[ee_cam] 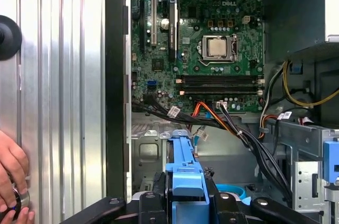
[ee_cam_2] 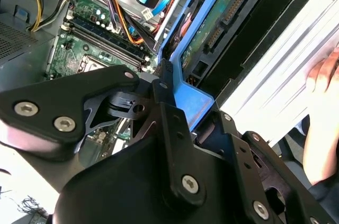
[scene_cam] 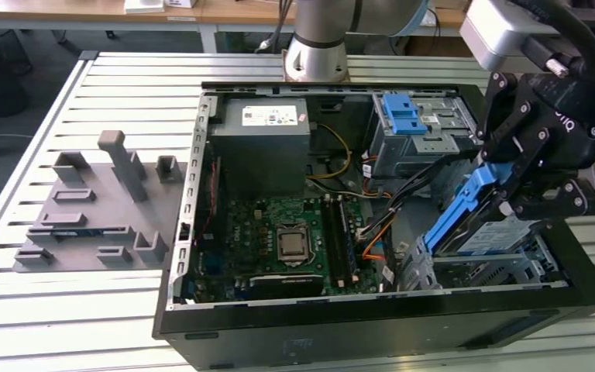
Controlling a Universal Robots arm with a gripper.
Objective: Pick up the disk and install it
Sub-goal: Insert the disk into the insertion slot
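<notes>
In the exterior view, starting from its left, we note the grey holder [scene_cam: 91,209], then the open computer case [scene_cam: 189,232]. At the exterior view's right, the gripper [scene_cam: 514,203] has its fingers clamped on the blue frame of the disk [scene_cam: 492,235]. The disk hangs tilted directly below the fingers. Its long axis slopes downward, and its lower end is at the mouth of the drive cage [scene_cam: 418,267].

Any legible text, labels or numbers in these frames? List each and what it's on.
Nothing I can quote.
On the power supply sticker: print too small to read.
On the motherboard: a white logo, plus fine markings too small to read.
On the disk: label blurred, unreadable.
</notes>
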